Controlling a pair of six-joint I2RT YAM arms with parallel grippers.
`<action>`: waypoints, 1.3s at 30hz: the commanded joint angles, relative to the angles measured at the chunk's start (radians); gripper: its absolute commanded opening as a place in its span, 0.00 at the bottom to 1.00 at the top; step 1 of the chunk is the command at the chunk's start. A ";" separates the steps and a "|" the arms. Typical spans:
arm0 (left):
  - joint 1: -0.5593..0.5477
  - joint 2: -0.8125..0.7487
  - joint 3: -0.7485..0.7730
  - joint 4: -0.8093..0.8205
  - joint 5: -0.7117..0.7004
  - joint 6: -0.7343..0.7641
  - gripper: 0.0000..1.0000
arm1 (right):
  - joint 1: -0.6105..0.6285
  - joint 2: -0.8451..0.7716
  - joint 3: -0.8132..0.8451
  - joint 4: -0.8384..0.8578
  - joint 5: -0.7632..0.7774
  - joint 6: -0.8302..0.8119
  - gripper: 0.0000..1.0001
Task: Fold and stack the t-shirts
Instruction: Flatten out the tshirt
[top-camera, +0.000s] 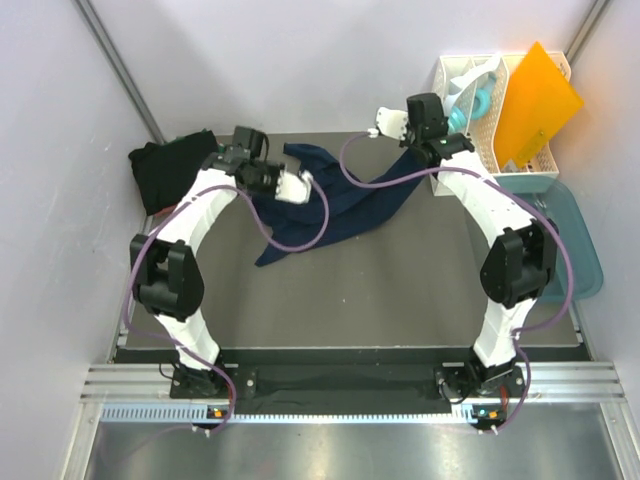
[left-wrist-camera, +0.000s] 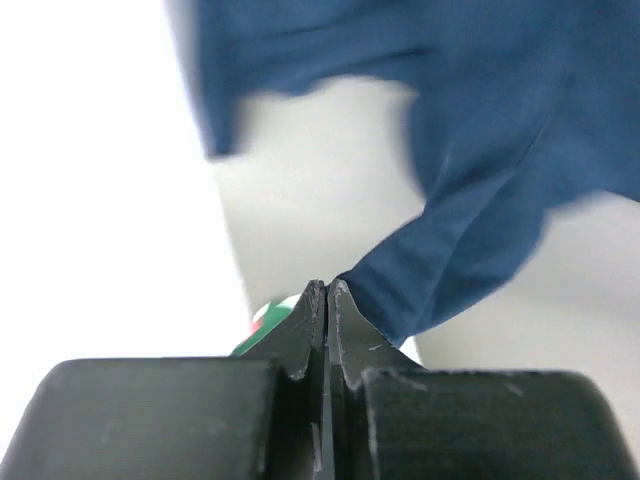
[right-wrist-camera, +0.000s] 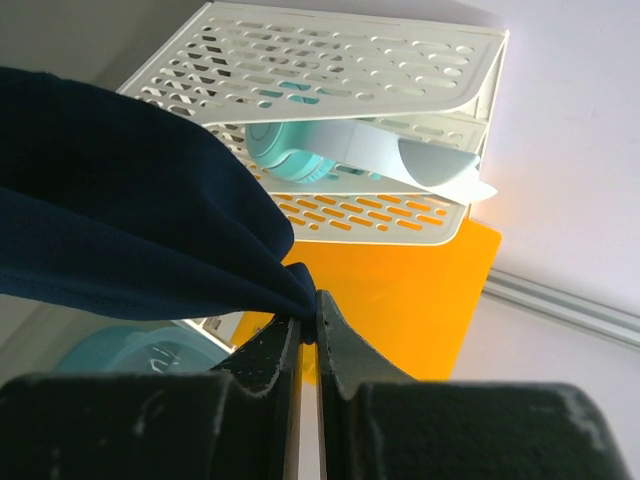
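A navy blue t-shirt (top-camera: 345, 200) hangs stretched between my two grippers above the dark table (top-camera: 400, 290), its lower part trailing down to the mat. My left gripper (top-camera: 305, 182) is shut, and a corner of the navy cloth (left-wrist-camera: 480, 200) runs into the left gripper's (left-wrist-camera: 327, 285) closed tips. My right gripper (top-camera: 437, 150) is raised near the rack. In the right wrist view the right gripper (right-wrist-camera: 310, 300) pinches a bunched fold of the shirt (right-wrist-camera: 120, 220). A heap of black t-shirts (top-camera: 165, 170) lies at the back left.
A white slotted rack (top-camera: 490, 110) with an orange folder (top-camera: 535, 100) stands at the back right, close behind my right gripper. A teal plastic tub (top-camera: 580, 250) sits on the table along its right side. Grey walls close in on both sides.
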 joint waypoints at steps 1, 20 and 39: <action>-0.002 -0.117 0.060 0.204 -0.059 -0.316 0.00 | -0.026 -0.093 0.004 0.063 0.020 0.011 0.00; 0.186 -0.212 0.081 0.715 -0.511 -0.655 0.00 | -0.181 -0.384 -0.295 0.921 0.001 -0.129 0.00; 0.185 -0.531 0.112 0.870 -0.164 -0.711 0.00 | -0.177 -0.837 -0.254 0.285 -0.454 -0.126 0.00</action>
